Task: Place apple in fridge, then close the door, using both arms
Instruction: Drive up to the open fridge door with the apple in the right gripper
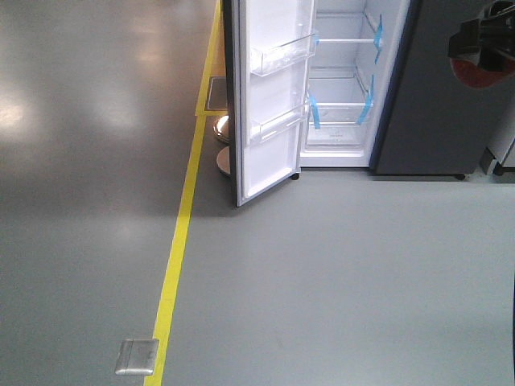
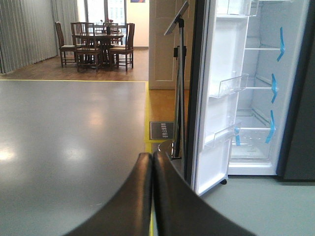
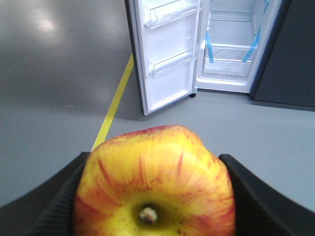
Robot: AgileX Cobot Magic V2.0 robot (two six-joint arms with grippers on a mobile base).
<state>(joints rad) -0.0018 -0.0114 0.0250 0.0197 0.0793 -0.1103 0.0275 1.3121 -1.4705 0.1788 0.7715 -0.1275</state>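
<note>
The apple (image 3: 155, 189), yellow with red streaks, fills the bottom of the right wrist view with its stem toward the camera. My right gripper (image 3: 155, 157) is shut on it, one black finger on each side. In the front view the apple (image 1: 476, 72) hangs at the top right, in front of the dark grey side panel. The fridge (image 1: 342, 88) stands open ahead, with a white lining, glass shelves and blue tape strips. Its door (image 1: 269, 96) swings out to the left and carries clear bins. My left gripper (image 2: 152, 157) is shut on nothing and held over the floor, well short of the door (image 2: 221, 98).
A yellow floor line (image 1: 181, 233) runs toward the fridge's left side, with a metal floor plate (image 1: 137, 355) beside it. A pole stand (image 2: 178, 88) with a round metal base (image 1: 223, 129) stands behind the door. A table and chairs (image 2: 96, 42) are far off.
</note>
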